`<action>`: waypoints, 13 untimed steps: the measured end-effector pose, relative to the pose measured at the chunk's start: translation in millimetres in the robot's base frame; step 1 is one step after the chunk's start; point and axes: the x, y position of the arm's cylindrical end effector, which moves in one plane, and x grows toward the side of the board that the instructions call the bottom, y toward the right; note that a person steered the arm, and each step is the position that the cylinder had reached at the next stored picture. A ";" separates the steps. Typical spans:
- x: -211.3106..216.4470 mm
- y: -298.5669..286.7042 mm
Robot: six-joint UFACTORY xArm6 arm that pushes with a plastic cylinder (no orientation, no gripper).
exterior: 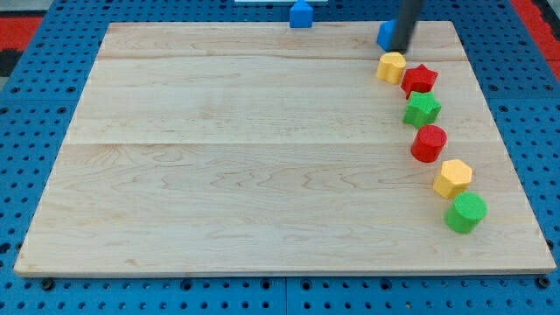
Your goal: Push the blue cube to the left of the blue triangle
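Observation:
A blue block with a peaked top (301,14), apparently the blue triangle, sits at the top edge of the wooden board (227,175), near the middle. A second blue block (384,34), apparently the blue cube, sits near the top right, and the rod hides its right part. My tip (399,51) rests against that block's right lower side, just above a yellow block (391,66). The blue cube is to the right of the blue triangle, far apart from it.
A curved line of blocks runs down the board's right side: the yellow block, a red star (419,80), a green star (422,109), a red cylinder (429,143), a yellow hexagon (453,178) and a green cylinder (465,213).

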 end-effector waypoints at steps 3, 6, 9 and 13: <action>-41.8 102.5; 6.3 -4.0; -34.6 27.7; -0.8 -20.2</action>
